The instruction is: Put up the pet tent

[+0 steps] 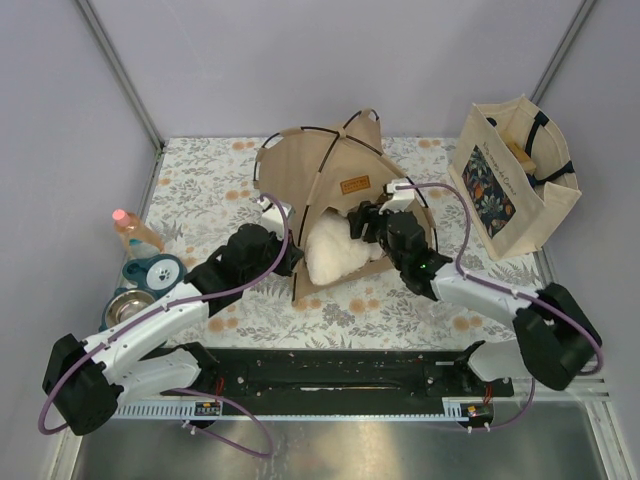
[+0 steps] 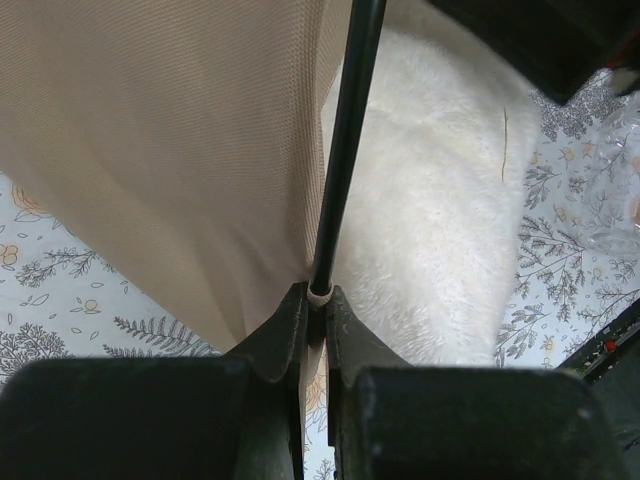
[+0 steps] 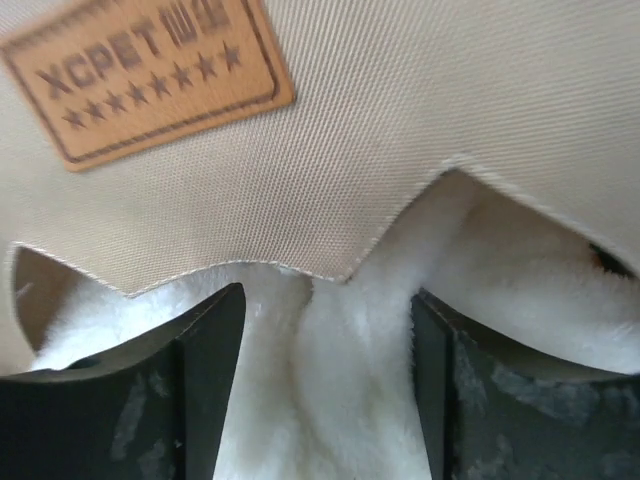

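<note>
- The tan canvas pet tent (image 1: pixel 325 185) stood at the middle of the floral-patterned bench (image 1: pixel 200 180), towards its far edge, with both arms reaching to its front.
- Thin black poles arched over its canvas and met near the top, and the doorway faced the arms.
- A white fluffy cushion (image 1: pixel 335 252) filled the doorway.
- The left jaws were clamped together on one thin black pole (image 2: pixel 342 150) at a tan ring partway along it, low at the left side of the doorway.
- In the left wrist view, the tan canvas hung just left of that pole and the cushion (image 2: pixel 440 220) lay just right of it.
- The right jaws stood apart at the right side of the doorway, just under the scalloped canvas edge.
- In the right wrist view, the cushion's fur (image 3: pixel 340 340) lay between them; we could not tell whether they pressed into it.
- A brown leather label (image 3: pixel 145 75) sat on the canvas above the right jaws, up and to the left in that view.
- A beige tote bag with a dark floral print (image 1: pixel 515 180) stood upright at the bench's far right, near the tent but apart from it.
- At the left edge stood a clear bottle with a pink cap (image 1: pixel 135 232), with a blue paw-print bowl (image 1: pixel 155 270) and a shiny metal bowl (image 1: pixel 125 308) just in front of it, all well apart from the tent.
</note>
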`<state>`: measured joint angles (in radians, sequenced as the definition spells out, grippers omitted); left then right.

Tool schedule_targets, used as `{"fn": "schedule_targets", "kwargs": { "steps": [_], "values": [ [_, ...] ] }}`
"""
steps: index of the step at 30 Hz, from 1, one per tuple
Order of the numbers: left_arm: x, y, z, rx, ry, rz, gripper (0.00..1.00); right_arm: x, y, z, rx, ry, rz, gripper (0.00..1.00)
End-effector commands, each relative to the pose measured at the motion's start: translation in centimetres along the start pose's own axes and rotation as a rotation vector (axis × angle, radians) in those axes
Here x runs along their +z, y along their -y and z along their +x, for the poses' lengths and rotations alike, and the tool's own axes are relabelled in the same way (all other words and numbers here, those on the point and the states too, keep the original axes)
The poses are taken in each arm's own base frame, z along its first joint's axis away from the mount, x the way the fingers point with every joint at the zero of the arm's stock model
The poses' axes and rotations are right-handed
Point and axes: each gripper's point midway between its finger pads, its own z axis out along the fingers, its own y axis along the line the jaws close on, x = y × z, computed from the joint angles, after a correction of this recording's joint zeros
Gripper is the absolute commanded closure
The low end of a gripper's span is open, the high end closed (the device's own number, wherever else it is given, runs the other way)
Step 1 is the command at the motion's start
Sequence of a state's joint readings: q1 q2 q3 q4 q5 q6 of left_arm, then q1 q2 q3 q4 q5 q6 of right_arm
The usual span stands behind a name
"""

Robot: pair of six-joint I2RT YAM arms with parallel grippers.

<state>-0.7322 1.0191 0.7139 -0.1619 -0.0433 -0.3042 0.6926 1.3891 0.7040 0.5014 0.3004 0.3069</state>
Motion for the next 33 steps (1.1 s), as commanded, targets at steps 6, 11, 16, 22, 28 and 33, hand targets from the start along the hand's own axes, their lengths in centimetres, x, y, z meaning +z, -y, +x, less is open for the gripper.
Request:
{"fn": "schedule_targets", "kwargs": {
  "steps": [6,11,16,22,28,33],
  "values": [
    [0.1,0.9,-1.1,-0.051,0.009,0.020,1.00,-7.3,1.0,-5.7,0.183,0.042,0.073,0.14],
    [0.2,1.0,-1.2,-0.054,0.011,0.019,1.00,-9.4,0.7,-3.3,0.210,-0.136,0.074,0.27],
    [0.2,0.9,-1.3,-0.057,0.010,0.016,1.00,-9.1,-1.4,1.6,0.297,-0.286,-0.035,0.45],
    [0.3,1.0,-0.9,-0.064,-0.002,0.023,1.00,-6.0,-4.1,5.6,0.353,-0.398,-0.111,0.85],
    [0.5,1.1,-0.5,-0.066,-0.028,0.025,1.00,0.0,-8.4,3.6,0.390,-0.316,-0.241,0.87],
    [0.1,1.3,-0.7,-0.076,-0.028,0.030,1.00,3.5,-9.4,4.7,0.436,-0.287,-0.267,0.84]
  ]
}}
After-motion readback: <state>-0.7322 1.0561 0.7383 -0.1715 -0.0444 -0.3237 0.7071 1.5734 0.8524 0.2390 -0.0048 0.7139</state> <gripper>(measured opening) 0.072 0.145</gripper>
